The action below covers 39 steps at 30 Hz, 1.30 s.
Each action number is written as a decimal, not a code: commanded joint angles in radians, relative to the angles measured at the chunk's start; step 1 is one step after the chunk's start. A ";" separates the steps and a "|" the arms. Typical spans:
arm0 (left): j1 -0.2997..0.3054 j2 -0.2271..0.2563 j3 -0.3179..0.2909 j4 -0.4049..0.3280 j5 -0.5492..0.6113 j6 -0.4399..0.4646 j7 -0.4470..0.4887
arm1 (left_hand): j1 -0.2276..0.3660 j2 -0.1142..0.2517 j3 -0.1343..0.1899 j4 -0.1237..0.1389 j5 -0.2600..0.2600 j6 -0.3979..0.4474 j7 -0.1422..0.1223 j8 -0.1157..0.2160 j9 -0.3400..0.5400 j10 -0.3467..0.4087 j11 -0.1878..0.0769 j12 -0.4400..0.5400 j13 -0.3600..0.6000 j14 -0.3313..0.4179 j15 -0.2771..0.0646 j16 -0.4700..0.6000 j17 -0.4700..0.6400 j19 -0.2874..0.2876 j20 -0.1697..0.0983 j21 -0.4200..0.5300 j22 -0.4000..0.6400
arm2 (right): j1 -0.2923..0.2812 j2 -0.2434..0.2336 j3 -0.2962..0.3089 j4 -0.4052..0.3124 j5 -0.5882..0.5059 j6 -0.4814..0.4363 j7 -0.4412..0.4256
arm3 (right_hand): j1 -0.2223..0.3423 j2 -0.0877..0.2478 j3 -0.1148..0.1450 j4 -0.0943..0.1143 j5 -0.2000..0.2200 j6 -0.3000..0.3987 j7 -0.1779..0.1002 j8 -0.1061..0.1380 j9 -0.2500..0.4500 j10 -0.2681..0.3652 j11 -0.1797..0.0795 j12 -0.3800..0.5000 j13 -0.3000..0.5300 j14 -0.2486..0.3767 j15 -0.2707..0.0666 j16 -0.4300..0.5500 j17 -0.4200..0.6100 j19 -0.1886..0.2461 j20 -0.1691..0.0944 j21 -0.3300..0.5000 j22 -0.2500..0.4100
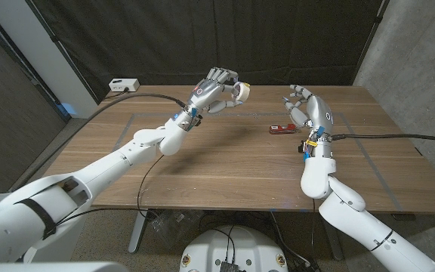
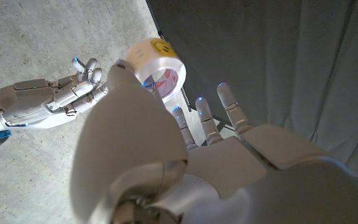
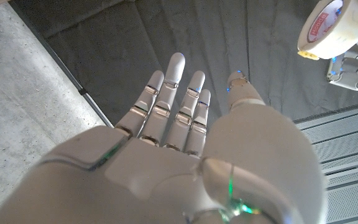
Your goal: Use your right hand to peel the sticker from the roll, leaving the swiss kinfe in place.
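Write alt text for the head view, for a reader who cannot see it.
Above a wooden table, the robot's left hand holds up a sticker roll, while the right hand hovers open a short way from it. A red Swiss knife lies on the table below the right hand.

Two glossy white robot arms with rounded shells and bulbous joints, a black band circling the upper left arm. The left hand [image 1: 214,92] and right hand [image 1: 308,110] are white and pale grey, with segmented fingers, small blue lights at the fingertips [image 2: 222,88] and blue clips at the wrists. Black cables trail from both forearms.
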 commanded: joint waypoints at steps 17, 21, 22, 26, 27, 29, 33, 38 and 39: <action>0.188 -0.307 -0.436 0.055 0.490 -0.184 0.191 | 0.036 -0.013 -0.055 0.037 0.005 0.121 -0.073 -0.056 0.025 -0.020 0.028 -0.426 -0.643 -0.096 0.054 -0.576 -0.668 -0.204 0.015 -0.191 -0.376 | -0.075 -0.025 0.035 -0.069 -0.036 0.020 -0.004 | -0.001 0.000 -0.015 -0.007 0.019 -0.032 -0.004 -0.017 0.001 -0.035 -0.008 0.006 0.029 -0.032 -0.168 -0.028 0.003 -0.031 0.005 0.019 0.014; 0.181 -0.281 -0.410 0.039 0.487 -0.169 0.191 | 0.035 -0.014 -0.055 0.037 0.005 0.123 -0.073 -0.056 0.025 -0.020 0.038 -0.434 -0.655 -0.095 0.051 -0.582 -0.678 -0.200 0.015 -0.193 -0.385 | -0.082 -0.023 0.019 -0.092 -0.113 -0.025 -0.028 | 0.034 0.006 -0.007 -0.023 0.026 -0.028 -0.020 -0.014 0.001 -0.036 -0.026 0.010 0.037 -0.028 -0.169 -0.031 0.007 -0.031 -0.003 0.028 0.016; 0.179 -0.273 -0.400 0.036 0.485 -0.161 0.191 | 0.035 -0.014 -0.056 0.037 0.005 0.123 -0.073 -0.057 0.025 -0.022 0.040 -0.436 -0.657 -0.095 0.052 -0.583 -0.679 -0.199 0.015 -0.193 -0.386 | -0.084 -0.024 0.019 -0.096 -0.120 -0.028 -0.029 | 0.039 0.005 -0.006 -0.025 0.027 -0.030 -0.022 -0.014 0.001 -0.037 -0.030 0.010 0.038 -0.029 -0.170 -0.032 0.007 -0.031 -0.005 0.029 0.017; 0.169 -0.248 -0.362 0.030 0.460 -0.143 0.191 | 0.033 -0.014 -0.056 0.038 0.005 0.123 -0.072 -0.058 0.025 -0.019 0.049 -0.441 -0.666 -0.089 0.060 -0.587 -0.688 -0.195 0.015 -0.195 -0.393 | -0.091 -0.022 0.017 -0.104 -0.143 -0.033 -0.039 | 0.056 0.006 -0.003 -0.031 0.031 -0.042 -0.030 -0.017 0.001 -0.052 -0.040 0.007 0.044 -0.034 -0.170 -0.042 0.006 -0.034 -0.008 0.034 0.018; 0.164 -0.237 -0.346 0.029 0.447 -0.139 0.191 | 0.032 -0.014 -0.056 0.038 0.006 0.123 -0.073 -0.058 0.025 -0.016 0.055 -0.443 -0.672 -0.085 0.062 -0.589 -0.693 -0.192 0.015 -0.196 -0.397 | -0.093 -0.020 0.017 -0.103 -0.145 -0.031 -0.044 | 0.058 0.005 -0.003 -0.031 0.031 -0.045 -0.033 -0.018 0.001 -0.055 -0.041 0.006 0.045 -0.036 -0.169 -0.045 0.006 -0.037 -0.009 0.034 0.019; 0.135 -0.196 -0.279 0.031 0.383 -0.129 0.189 | 0.032 -0.014 -0.056 0.038 0.006 0.123 -0.073 -0.059 0.026 -0.012 0.061 -0.445 -0.677 -0.080 0.065 -0.590 -0.697 -0.190 0.015 -0.196 -0.402 | -0.095 -0.016 0.018 -0.101 -0.147 -0.023 -0.053 | 0.060 0.006 -0.003 -0.030 0.032 -0.047 -0.035 -0.018 0.001 -0.057 -0.041 0.006 0.046 -0.036 -0.169 -0.048 0.005 -0.036 -0.008 0.036 0.019; 0.099 -0.122 -0.184 -0.006 0.235 -0.112 0.090 | 0.031 -0.014 -0.057 0.039 0.007 0.123 -0.073 -0.060 0.026 -0.011 0.064 -0.449 -0.683 -0.079 0.062 -0.594 -0.702 -0.188 0.015 -0.197 -0.406 | -0.099 -0.011 0.016 -0.095 -0.157 -0.002 -0.077 | 0.060 0.005 -0.005 -0.028 0.033 -0.045 -0.033 -0.016 0.001 -0.052 -0.039 0.009 0.049 -0.034 -0.167 -0.050 0.006 -0.038 -0.007 0.038 0.020; 0.057 -0.058 -0.111 -0.052 0.115 -0.112 -0.028 | 0.029 -0.013 -0.056 0.039 0.008 0.121 -0.073 -0.062 0.026 -0.020 0.062 -0.461 -0.696 -0.090 0.062 -0.606 -0.713 -0.189 0.016 -0.203 -0.418 | -0.102 -0.002 0.010 -0.097 -0.188 0.007 -0.106 | 0.070 0.005 -0.009 -0.028 0.035 -0.033 -0.037 -0.010 0.001 -0.032 -0.043 0.022 0.056 -0.017 -0.170 -0.040 0.017 -0.037 -0.007 0.044 0.021; 0.050 -0.050 -0.100 -0.060 0.108 -0.108 -0.038 | 0.029 -0.013 -0.056 0.039 0.008 0.120 -0.073 -0.062 0.026 -0.021 0.063 -0.463 -0.698 -0.094 0.062 -0.609 -0.715 -0.190 0.016 -0.204 -0.420 | -0.103 -0.001 0.009 -0.099 -0.197 0.005 -0.111 | 0.072 0.005 -0.010 -0.028 0.036 -0.030 -0.038 -0.009 0.001 -0.032 -0.045 0.023 0.057 -0.015 -0.170 -0.038 0.018 -0.038 -0.008 0.045 0.021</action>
